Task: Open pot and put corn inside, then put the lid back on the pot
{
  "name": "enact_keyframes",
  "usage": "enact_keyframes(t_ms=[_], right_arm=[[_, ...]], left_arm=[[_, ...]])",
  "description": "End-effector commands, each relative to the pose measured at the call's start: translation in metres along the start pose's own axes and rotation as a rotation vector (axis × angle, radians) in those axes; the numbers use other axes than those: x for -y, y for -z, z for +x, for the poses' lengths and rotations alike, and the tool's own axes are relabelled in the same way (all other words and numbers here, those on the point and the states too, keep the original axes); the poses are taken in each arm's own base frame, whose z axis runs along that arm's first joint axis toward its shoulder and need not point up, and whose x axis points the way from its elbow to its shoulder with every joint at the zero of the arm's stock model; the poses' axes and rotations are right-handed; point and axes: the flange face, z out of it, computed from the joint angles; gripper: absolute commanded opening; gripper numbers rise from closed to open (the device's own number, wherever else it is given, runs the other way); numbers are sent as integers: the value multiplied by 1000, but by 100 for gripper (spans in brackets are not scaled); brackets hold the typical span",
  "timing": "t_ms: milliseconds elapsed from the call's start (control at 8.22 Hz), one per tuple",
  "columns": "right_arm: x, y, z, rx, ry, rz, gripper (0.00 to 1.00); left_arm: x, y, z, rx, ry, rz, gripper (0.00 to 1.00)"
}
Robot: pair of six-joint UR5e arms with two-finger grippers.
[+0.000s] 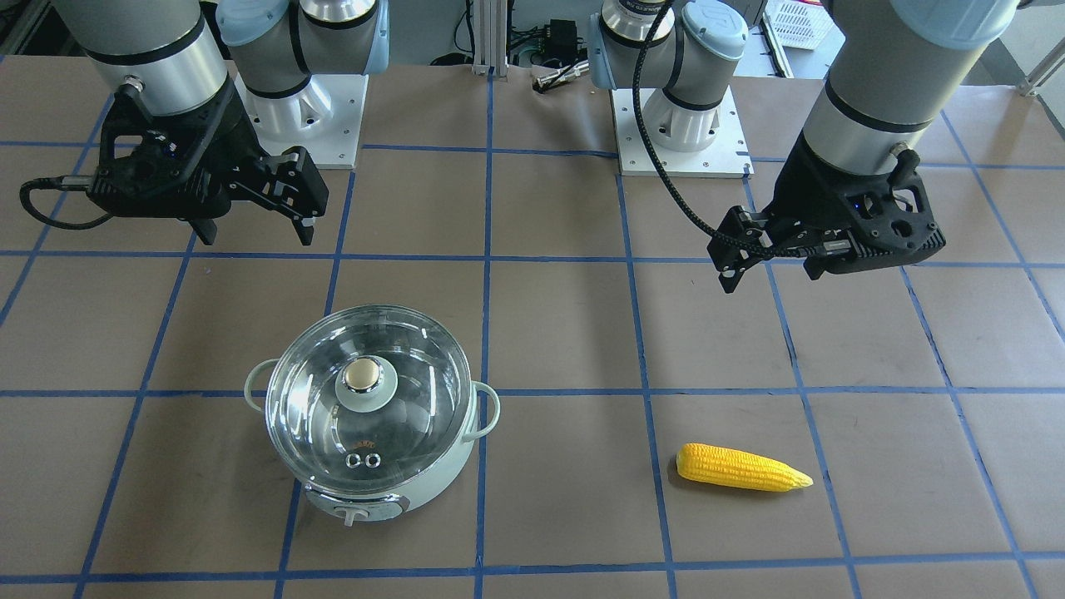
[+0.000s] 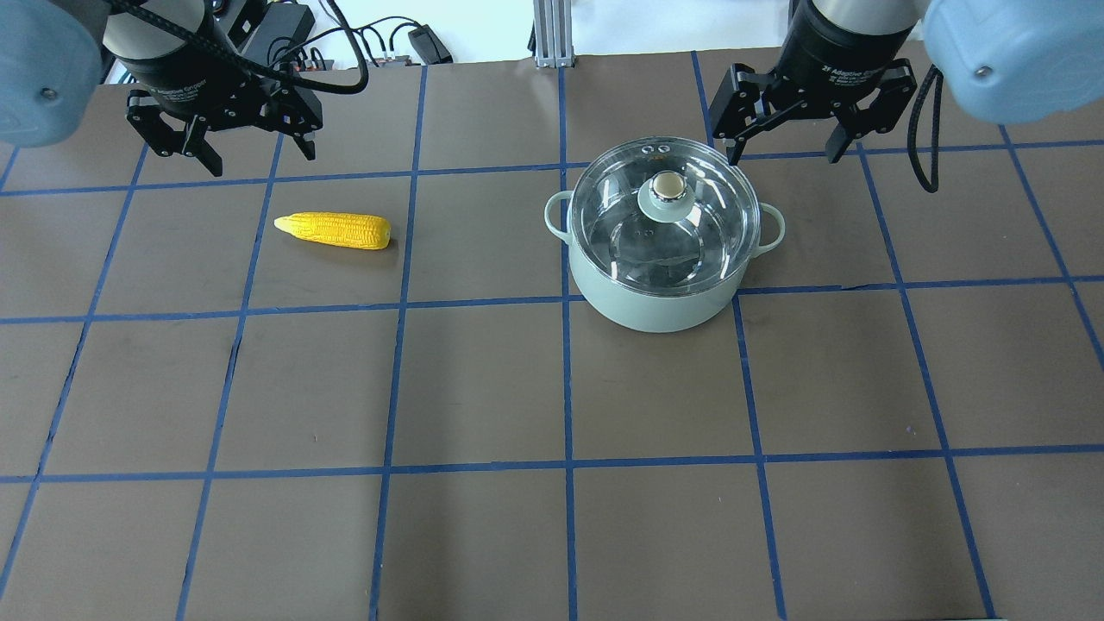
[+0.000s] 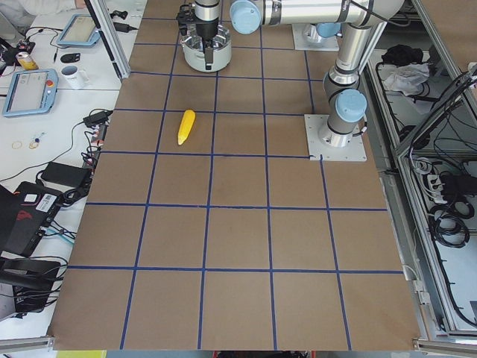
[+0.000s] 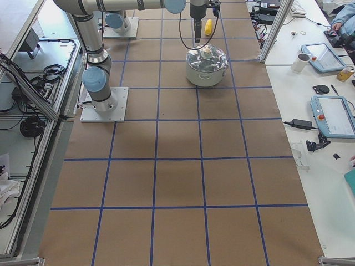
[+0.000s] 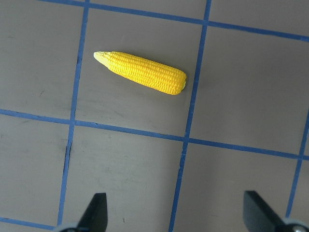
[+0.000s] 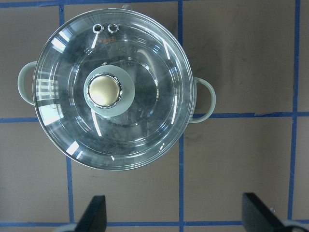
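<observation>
Hovering near the corn [image 2: 332, 230], left tool [image 2: 259, 156] spread apart; right tool [image 2: 783, 155] likewise apart beside the pot [image 2: 660, 304]; lid [image 2: 617, 207] on.

The lid [image 6: 113, 87] near the right claw [image 6: 176, 210] is clear, glossy glass, its cap shiny metal. The pot [image 2: 660, 306] looks smooth, satin mint (polished steel inside). Near the left claw [image 5: 176, 208], the corn [image 5: 145, 73] is bumpy, matt yellow. The bench [image 2: 483, 388] is matt brown paper.

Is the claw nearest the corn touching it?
Apart. The left wrist view shows the corn lying alone, with bare table between it and the open left gripper.
</observation>
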Motion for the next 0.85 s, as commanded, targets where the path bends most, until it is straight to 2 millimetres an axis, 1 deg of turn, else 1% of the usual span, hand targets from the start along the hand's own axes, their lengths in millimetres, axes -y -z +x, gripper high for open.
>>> enact_keyframes(t_ms=[0,122,243,365,486,608,730], right_arm=[[1,-1,0,1,-5,-2,100],[2,-2,0,2,-6,2,100],[6,-7,-2,6,-14,-3,100],[16,-23,-4,5,-21,-24,100],[39,-35,-7,11,-47,33,100],[53,-55,-14,24,-97,37,100],[64,-73,-27,30,-101,53,100]], left_arm=[[2,-6,0,6,0,-12,100],[1,-3,1,-8,-2,-6,100],[4,-7,1,-8,-2,-10,100],[6,-8,-1,-5,3,-7,100],[12,-16,-3,-4,26,-10,100],[30,-28,-1,-11,33,35,100],[44,-39,1,-22,28,76,100]])
